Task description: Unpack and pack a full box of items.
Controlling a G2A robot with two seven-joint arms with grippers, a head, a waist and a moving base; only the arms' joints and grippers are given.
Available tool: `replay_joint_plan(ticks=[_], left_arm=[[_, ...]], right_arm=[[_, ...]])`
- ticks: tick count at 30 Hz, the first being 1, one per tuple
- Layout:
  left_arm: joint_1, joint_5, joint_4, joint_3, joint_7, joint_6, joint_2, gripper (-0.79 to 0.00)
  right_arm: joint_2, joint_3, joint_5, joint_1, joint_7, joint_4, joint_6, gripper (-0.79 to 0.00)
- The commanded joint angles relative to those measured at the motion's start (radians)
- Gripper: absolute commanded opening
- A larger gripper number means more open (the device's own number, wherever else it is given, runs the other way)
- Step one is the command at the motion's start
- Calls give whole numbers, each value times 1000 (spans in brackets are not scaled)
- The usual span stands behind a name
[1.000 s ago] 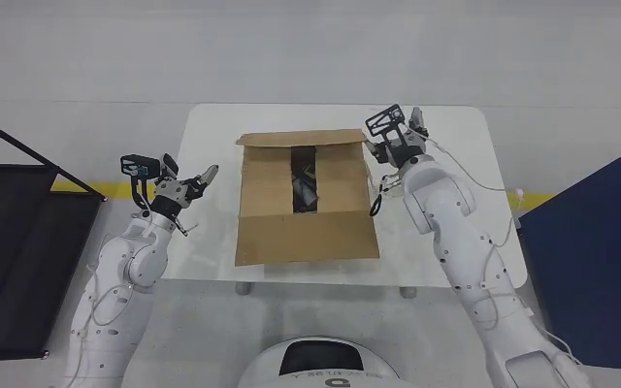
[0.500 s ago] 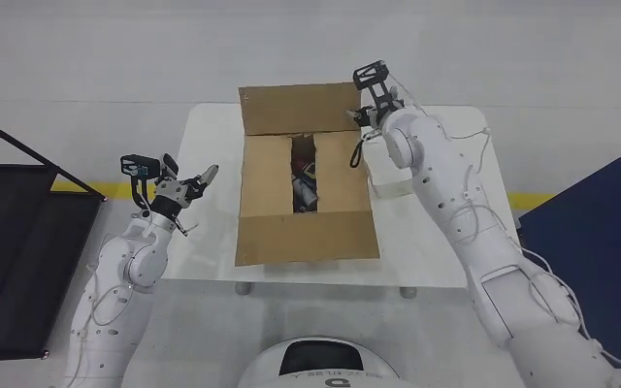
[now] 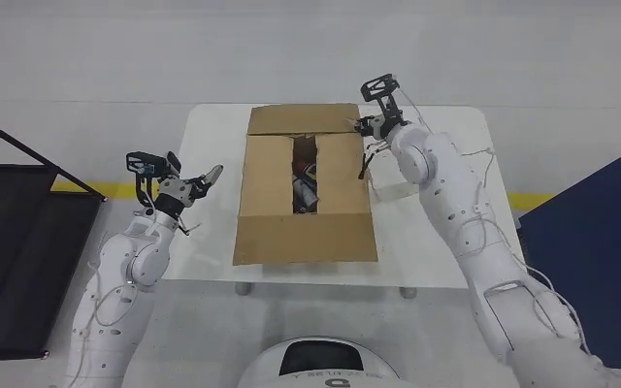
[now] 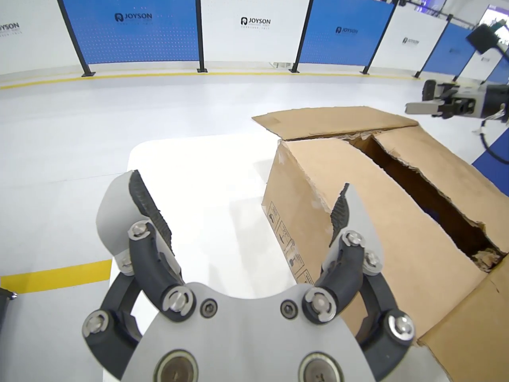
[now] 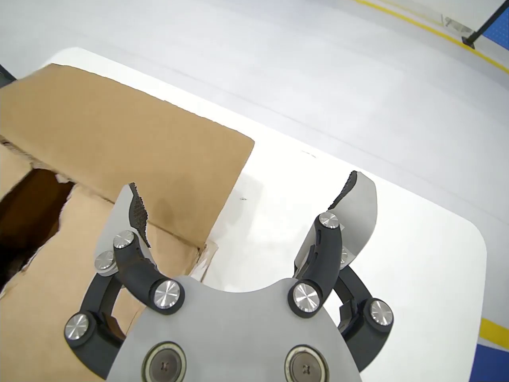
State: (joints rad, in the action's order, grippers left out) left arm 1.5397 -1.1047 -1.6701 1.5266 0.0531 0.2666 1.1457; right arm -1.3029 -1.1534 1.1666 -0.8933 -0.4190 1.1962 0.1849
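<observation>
Top view: left gripper apart, empty, unchanged, near the box's left side. Box mid-table; far flap swung outward in the last second (side flaps still down, only a slot open), so unpacking has barely started. Right gripper apart at the far right corner, bare table beyond.

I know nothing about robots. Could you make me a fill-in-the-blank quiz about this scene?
The box is made of brown ____.
It stands on a table coloured ____.
The left gripper and the right gripper hold nothing; their fingers are ____ (open or shut).
The items show through a gap in the box's ____ (top or side).
Missing words: cardboard; white; open; top.
</observation>
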Motion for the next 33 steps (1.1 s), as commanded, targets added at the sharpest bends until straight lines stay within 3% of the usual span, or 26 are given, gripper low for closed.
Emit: replay_joint_plan(ticks=[1, 8, 14, 25, 30, 33], left_arm=[[-9, -63, -52, -20, 41, -7, -1, 0], [-102, -317, -218, -158, 345, -39, 2, 0], [-232, -434, -188, -334, 543, -63, 24, 0], [-344, -426, -43, -543, 578, -106, 73, 0], [-372, -348, -21, -567, 562, -143, 92, 0], [-360, -274, -37, -552, 488, -171, 99, 0]], right_arm=[[25, -80, 5, -107, 9, 104, 58, 0], [73, -251, -45, -337, 46, 233, 260, 0], [88, -286, -13, -415, 77, 268, 292, 0], [92, -244, -3, -404, 65, 260, 331, 0], [94, -225, -1, -391, 52, 261, 357, 0], [95, -216, -7, -384, 50, 257, 380, 0]])
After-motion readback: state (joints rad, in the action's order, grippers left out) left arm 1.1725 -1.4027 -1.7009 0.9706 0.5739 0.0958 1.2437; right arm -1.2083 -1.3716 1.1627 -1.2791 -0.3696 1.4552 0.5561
